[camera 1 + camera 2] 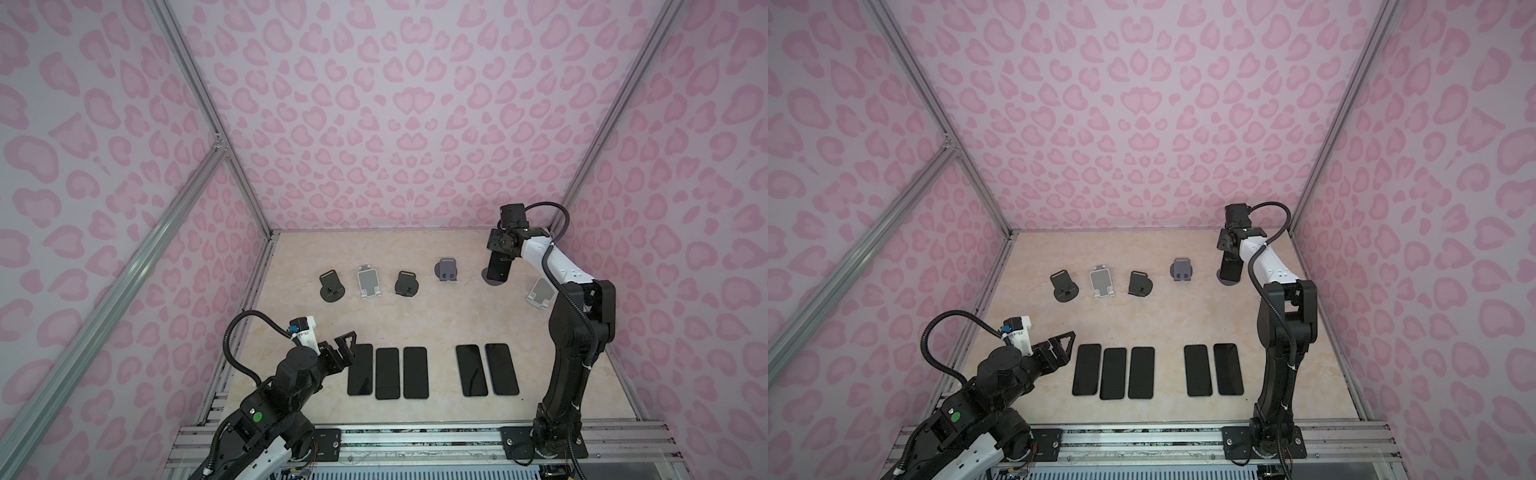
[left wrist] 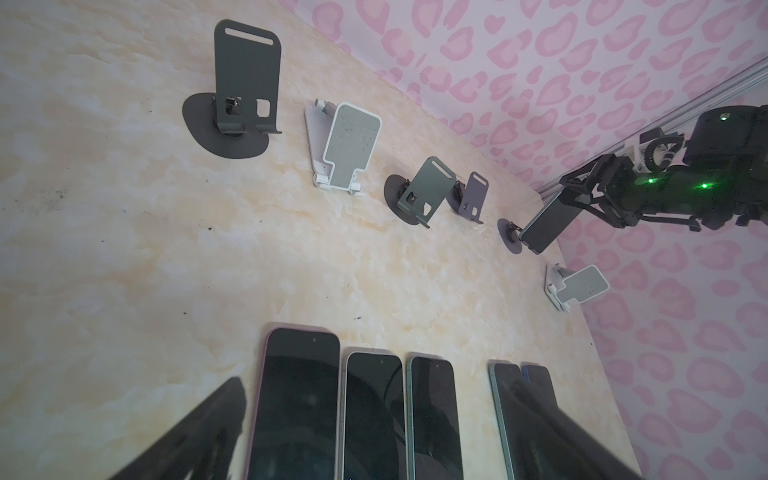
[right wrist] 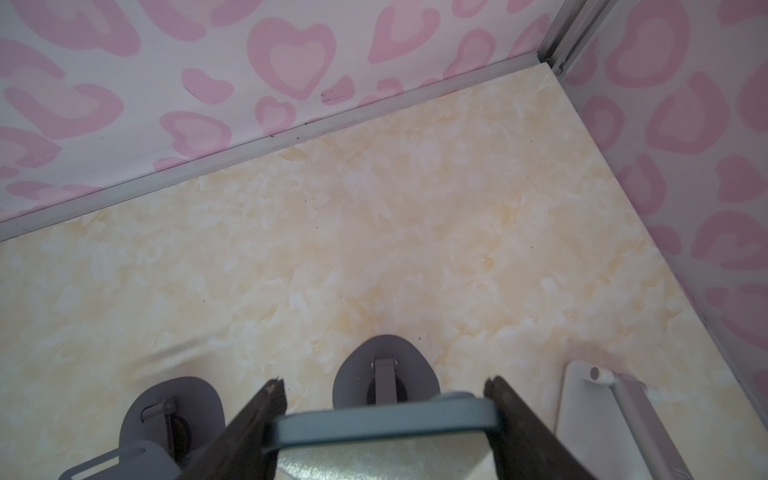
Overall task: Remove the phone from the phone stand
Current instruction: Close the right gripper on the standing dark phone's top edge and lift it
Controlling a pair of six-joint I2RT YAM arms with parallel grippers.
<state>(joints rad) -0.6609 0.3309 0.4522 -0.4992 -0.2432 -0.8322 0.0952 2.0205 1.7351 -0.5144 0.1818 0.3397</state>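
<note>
- While the phone (image 1: 498, 268) leans on its stand (image 1: 493, 283) at the far right of the table (image 1: 415, 320), the right gripper (image 3: 384, 380) straddles its top edge.
- Right fingers (image 3: 266, 415) sit against both side edges of the phone; can't tell if they are clamped.
- Left gripper (image 1: 348, 352) is spread wide and holds nothing, well above the table by the leftmost of five flat phones (image 1: 415, 372) in the near row.
- Five empty stands (image 1: 367, 281) line the far row.
</note>
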